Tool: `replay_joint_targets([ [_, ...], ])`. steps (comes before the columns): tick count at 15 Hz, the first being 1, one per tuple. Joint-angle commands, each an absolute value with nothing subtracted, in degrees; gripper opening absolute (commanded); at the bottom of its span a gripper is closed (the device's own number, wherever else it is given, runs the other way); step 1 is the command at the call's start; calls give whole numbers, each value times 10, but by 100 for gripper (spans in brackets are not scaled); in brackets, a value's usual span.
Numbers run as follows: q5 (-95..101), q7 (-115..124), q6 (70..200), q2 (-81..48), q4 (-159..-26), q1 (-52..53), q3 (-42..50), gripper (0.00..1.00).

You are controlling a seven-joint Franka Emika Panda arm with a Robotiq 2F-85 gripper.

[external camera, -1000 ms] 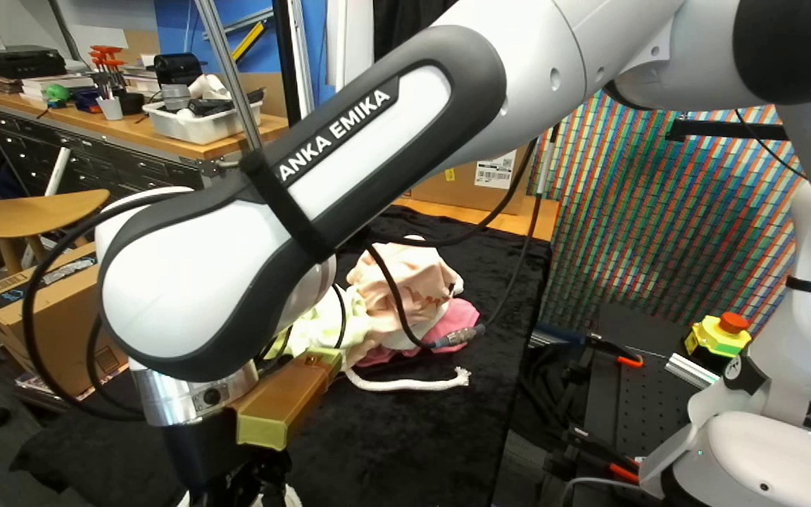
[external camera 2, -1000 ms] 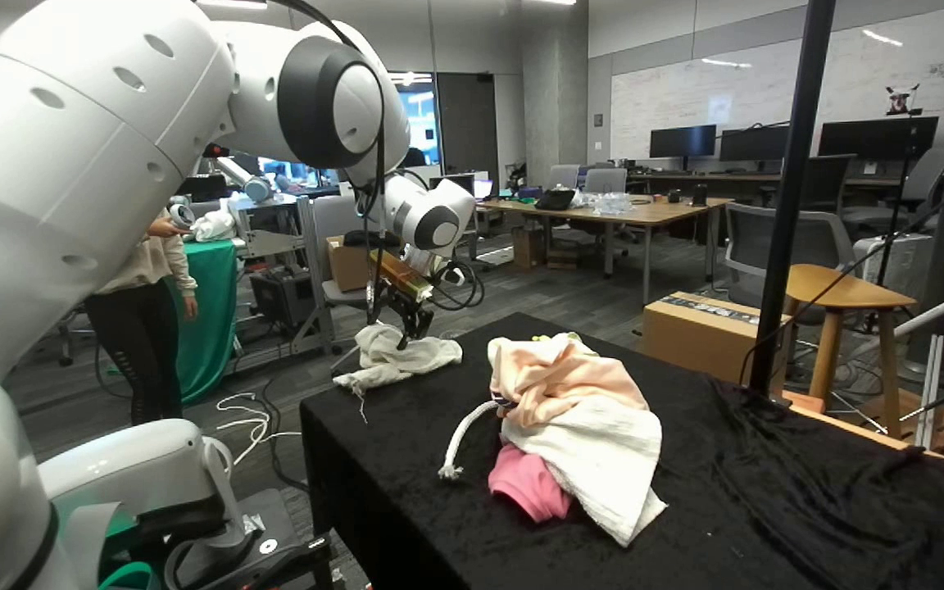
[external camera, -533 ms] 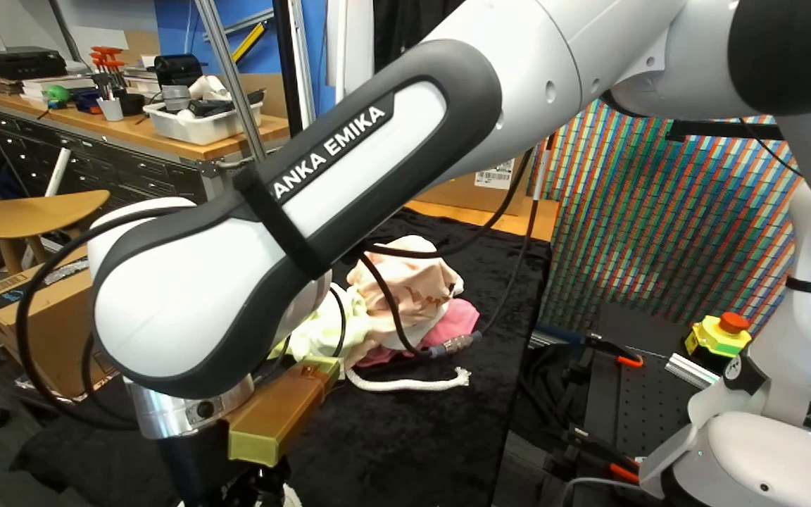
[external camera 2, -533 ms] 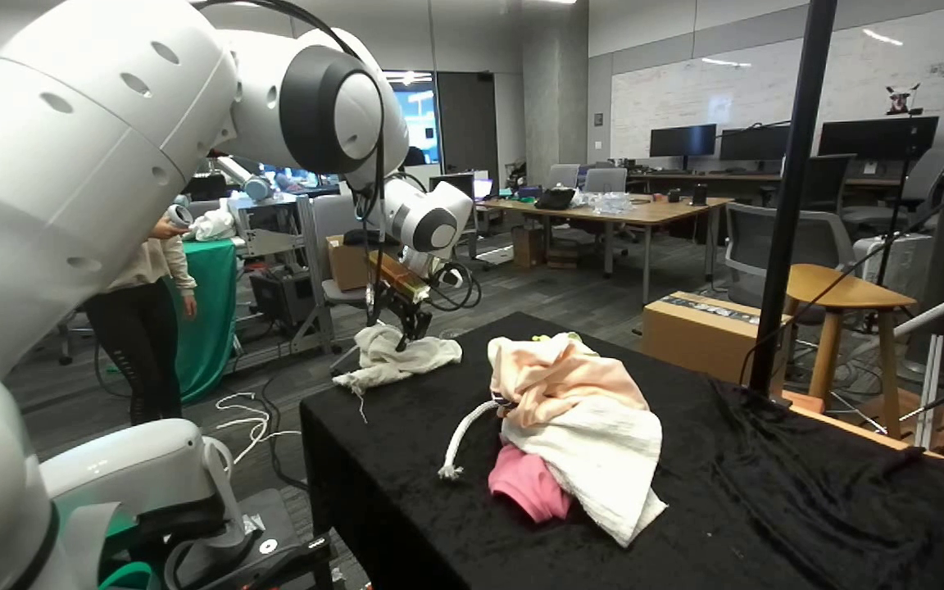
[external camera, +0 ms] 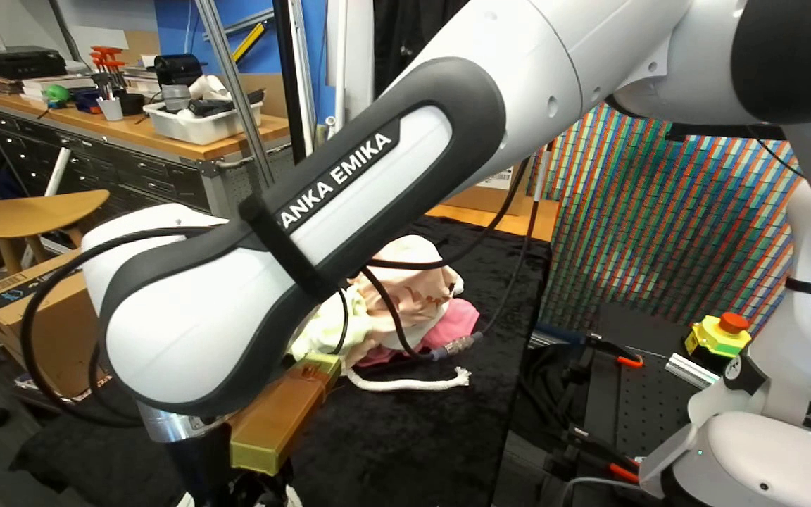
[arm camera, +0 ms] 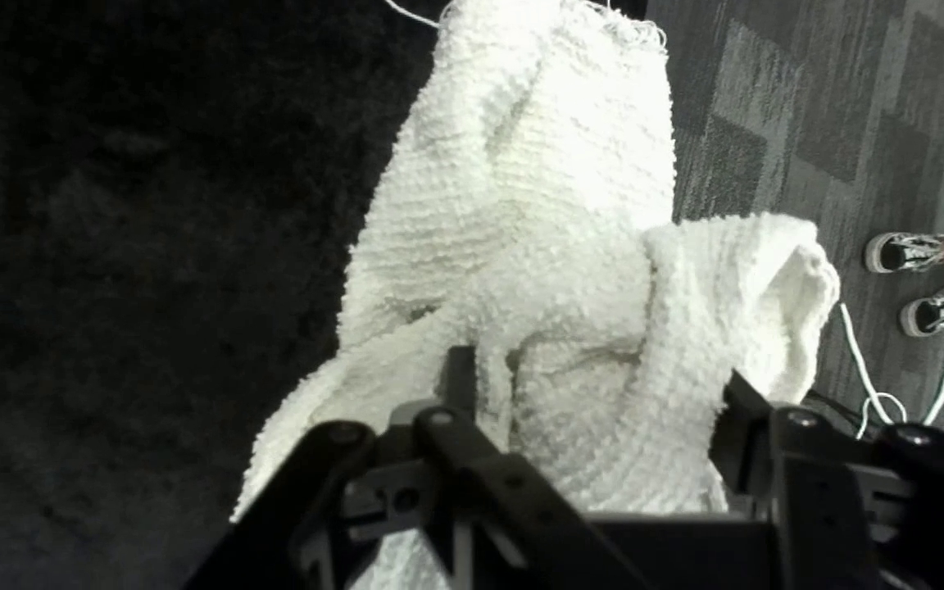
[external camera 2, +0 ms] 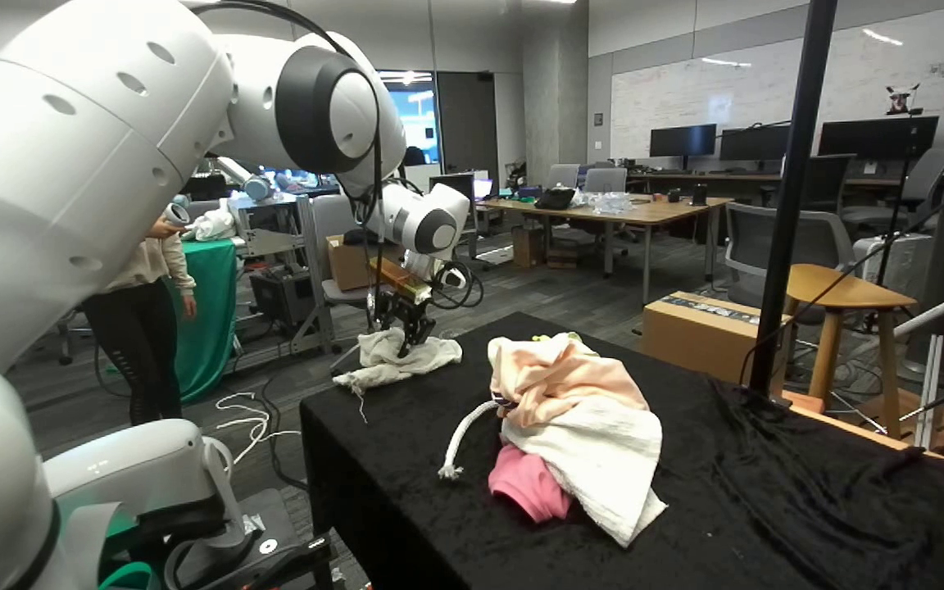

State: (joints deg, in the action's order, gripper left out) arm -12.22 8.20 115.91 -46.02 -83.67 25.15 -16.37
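A white nubby towel (arm camera: 578, 164) lies crumpled on the black-draped table, close to its edge above the carpet. My gripper (arm camera: 603, 392) is down at the towel, its fingers (arm camera: 461, 381) well apart with raised folds between them. The right finger sits against a fold's outer side; whether the left one presses on the fabric I cannot tell. In an exterior view the gripper (external camera 2: 415, 332) stands over the same towel (external camera 2: 394, 360), with the tips at the cloth. Elsewhere my gripper is mostly cut off by the bottom edge, with a bit of towel (external camera: 293, 497) beside it.
A heap of peach (external camera 2: 562, 377), white (external camera 2: 595, 459) and pink (external camera 2: 528, 483) cloths with a rope end (external camera 2: 464, 438) lies on the black tabletop (external camera 2: 406, 475). A dark pole (external camera 2: 791, 197) rises at the table's far side. A person (external camera 2: 144, 328) stands beyond the towel.
The forearm has sunk a little over the last second, and the gripper sits slightly lower at the towel. One upper fold of the towel is pressed down a bit. The cloth heap is unmoved.
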Motion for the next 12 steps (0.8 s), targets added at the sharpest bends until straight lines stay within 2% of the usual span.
replay_joint_targets([
  [1, -110, 96, 1161, -463, -825, 260, -156, 35],
  [3, -111, 96, 1163, -456, -832, 258, -157, 20],
  [5, -110, 97, 1168, -459, -830, 257, -155, 9],
  [8, -109, 92, 1167, -452, -835, 254, -156, 4],
  [12, -112, 80, 1162, -437, -844, 242, -157, 5],
])
